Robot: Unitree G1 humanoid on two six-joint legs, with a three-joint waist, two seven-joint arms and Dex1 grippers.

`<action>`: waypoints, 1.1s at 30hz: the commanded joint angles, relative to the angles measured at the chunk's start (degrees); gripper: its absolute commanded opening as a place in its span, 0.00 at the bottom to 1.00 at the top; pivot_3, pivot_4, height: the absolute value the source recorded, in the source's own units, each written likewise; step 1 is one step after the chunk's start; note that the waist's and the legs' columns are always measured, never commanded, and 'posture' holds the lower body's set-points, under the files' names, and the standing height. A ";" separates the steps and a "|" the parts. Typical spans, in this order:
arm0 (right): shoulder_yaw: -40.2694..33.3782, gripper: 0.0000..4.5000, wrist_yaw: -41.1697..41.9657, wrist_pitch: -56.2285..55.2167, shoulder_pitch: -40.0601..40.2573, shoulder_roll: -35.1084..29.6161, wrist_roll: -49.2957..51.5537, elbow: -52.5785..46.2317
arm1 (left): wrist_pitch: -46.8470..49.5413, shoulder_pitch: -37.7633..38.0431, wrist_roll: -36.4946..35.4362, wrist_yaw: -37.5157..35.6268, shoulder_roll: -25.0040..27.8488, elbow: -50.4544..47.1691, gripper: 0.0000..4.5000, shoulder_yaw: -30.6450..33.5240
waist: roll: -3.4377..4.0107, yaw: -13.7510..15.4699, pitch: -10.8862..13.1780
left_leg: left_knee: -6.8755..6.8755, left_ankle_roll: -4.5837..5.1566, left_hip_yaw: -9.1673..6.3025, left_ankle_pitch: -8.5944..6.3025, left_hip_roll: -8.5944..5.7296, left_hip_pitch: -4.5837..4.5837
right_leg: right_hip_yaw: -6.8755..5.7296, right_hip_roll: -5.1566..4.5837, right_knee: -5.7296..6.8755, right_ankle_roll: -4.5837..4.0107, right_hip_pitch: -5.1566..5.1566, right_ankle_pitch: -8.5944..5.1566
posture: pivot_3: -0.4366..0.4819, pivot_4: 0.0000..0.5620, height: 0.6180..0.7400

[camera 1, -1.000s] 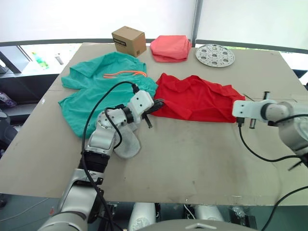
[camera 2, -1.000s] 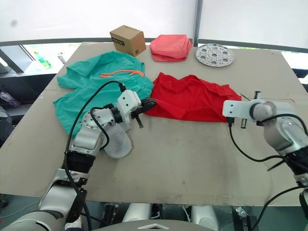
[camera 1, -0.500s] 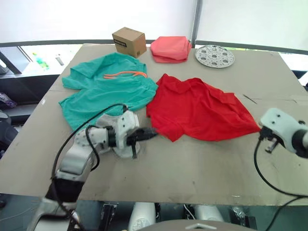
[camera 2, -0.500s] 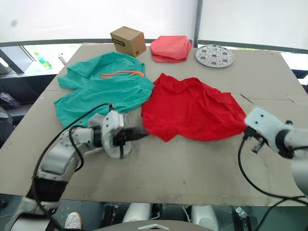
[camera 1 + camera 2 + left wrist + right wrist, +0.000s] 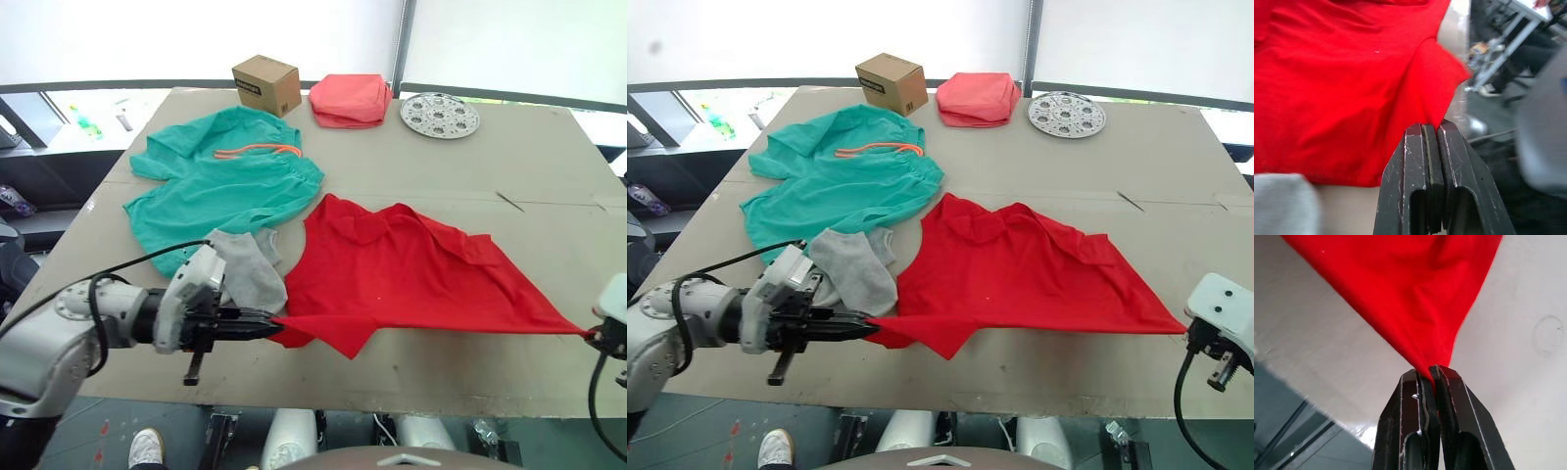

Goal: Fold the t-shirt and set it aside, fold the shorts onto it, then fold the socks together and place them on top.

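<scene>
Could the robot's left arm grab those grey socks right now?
Probably not yet. The socks lie just beside the left gripper, with nothing between them, but its fingers are shut on a corner of the t-shirt, so it would have to let go first.

The right gripper (image 5: 1428, 373) pinches a corner of the shirt (image 5: 1415, 293), which fans out over the table (image 5: 1518, 382).

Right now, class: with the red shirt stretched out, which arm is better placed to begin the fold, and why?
Neither alone. The left end effector and right end effector are each shut on an opposite corner of the t-shirt, stretched between them near the table front edge. Folding it probably needs both.
</scene>
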 commanded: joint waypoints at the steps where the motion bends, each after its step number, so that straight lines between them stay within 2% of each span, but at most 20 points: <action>1: -2.19 0.02 -0.10 -2.39 -0.23 -0.21 1.61 -0.37 | -0.57 -1.65 -0.17 -0.55 0.52 -0.62 0.00 0.95 | 0.01 0.04 0.01 | 0.00 0.00 0.00 0.00 0.00 0.00 | 0.00 0.00 0.00 0.00 0.00 0.00 | 0.48 0.27 1.00; 5: -1.89 0.02 -0.22 -2.49 1.13 0.78 3.70 -1.63 | 0.18 -2.12 0.16 0.06 0.38 -0.45 0.00 0.27 | 0.00 0.18 0.02 | -0.09 0.00 0.00 0.00 -0.01 -0.01 | 0.00 0.00 -0.10 -0.01 0.00 0.00 | 0.48 0.27 1.00; 8: -3.85 0.02 1.55 -2.88 3.03 1.29 5.83 -2.52 | 3.20 -2.42 -2.54 -0.39 1.55 -0.60 0.00 0.99 | -0.01 0.38 0.02 | -0.19 0.00 -0.02 0.00 -0.01 -0.02 | -0.02 0.01 -0.13 -0.02 -0.01 0.00 | 0.48 0.27 1.00; 13: -8.10 0.02 5.21 -5.06 6.12 1.01 7.95 -2.47 | 8.66 -2.52 -7.05 -4.76 6.00 -0.69 0.00 2.62 | 0.00 0.72 0.04 | -0.23 0.00 -0.05 0.00 -0.01 -0.01 | -0.06 0.03 -0.19 -0.02 -0.01 -0.01 | 0.48 0.27 1.00; 15: -8.78 0.02 5.25 -5.62 5.84 0.93 8.85 -2.24 | 8.24 -2.95 -6.18 -5.70 7.14 -0.03 0.00 2.56 | 0.01 0.87 0.04 | -0.24 0.00 -0.05 0.00 -0.01 -0.01 | -0.06 0.03 -0.27 -0.01 0.00 -0.01 | 0.48 0.27 1.00; 18: -7.48 0.02 3.21 -5.55 3.47 0.62 10.06 -1.38 | 7.00 -6.71 -4.42 -3.48 5.65 1.92 0.00 0.61 | 0.05 1.01 0.06 | -0.23 -0.23 -0.06 -0.13 -0.02 -0.01 | -0.05 0.01 -0.31 -0.02 0.01 0.00 | 0.48 0.27 1.00; 20: -2.65 0.02 -1.39 -5.33 -2.45 -0.16 10.90 0.61 | 4.38 -13.45 -0.15 -0.03 2.23 4.74 0.00 -3.85 | 0.05 1.03 0.06 | -0.22 -0.23 -0.06 -0.13 -0.03 0.00 | -0.05 0.01 -0.32 -0.02 0.04 0.00 | 0.48 0.27 1.00; 22: 4.76 0.02 -7.74 -3.53 -12.09 -1.07 11.62 3.10 | -0.13 -21.45 6.83 4.62 -2.95 9.72 0.00 -8.95 | 0.11 1.06 0.10 | -0.17 -0.22 -0.07 -0.13 -0.07 0.08 | -0.06 -0.01 -0.35 -0.06 0.19 0.03 | 0.48 0.27 1.00; 24: 10.94 0.02 -12.30 -2.41 -19.16 -2.59 11.09 4.72 | -3.32 -26.38 11.26 6.53 -6.23 13.74 0.00 -11.55 | 0.09 1.03 0.11 | -0.13 -0.21 -0.07 -0.12 -0.10 0.06 | -0.06 -0.01 -0.41 -0.29 0.22 0.18 | 0.48 0.27 1.00; 28: 22.66 0.02 -22.37 1.27 -34.93 -2.02 9.42 8.38 | -7.52 -34.60 15.76 9.73 -11.58 20.99 0.00 -12.72 | -0.01 0.82 0.14 | -0.14 0.03 -0.10 0.03 -0.09 -0.05 | -0.05 0.10 -0.45 -0.44 0.20 0.26 | 0.48 0.27 1.00; 33: 29.41 0.02 -27.82 3.01 -44.41 -1.28 9.67 12.26 | -11.34 -37.70 19.16 10.16 -14.42 25.13 0.00 -13.01 | -0.02 0.92 0.14 | -0.26 -0.23 -0.07 0.19 -0.09 -0.19 | 0.00 0.25 -0.45 -0.08 0.05 0.30 | 0.48 0.27 1.00</action>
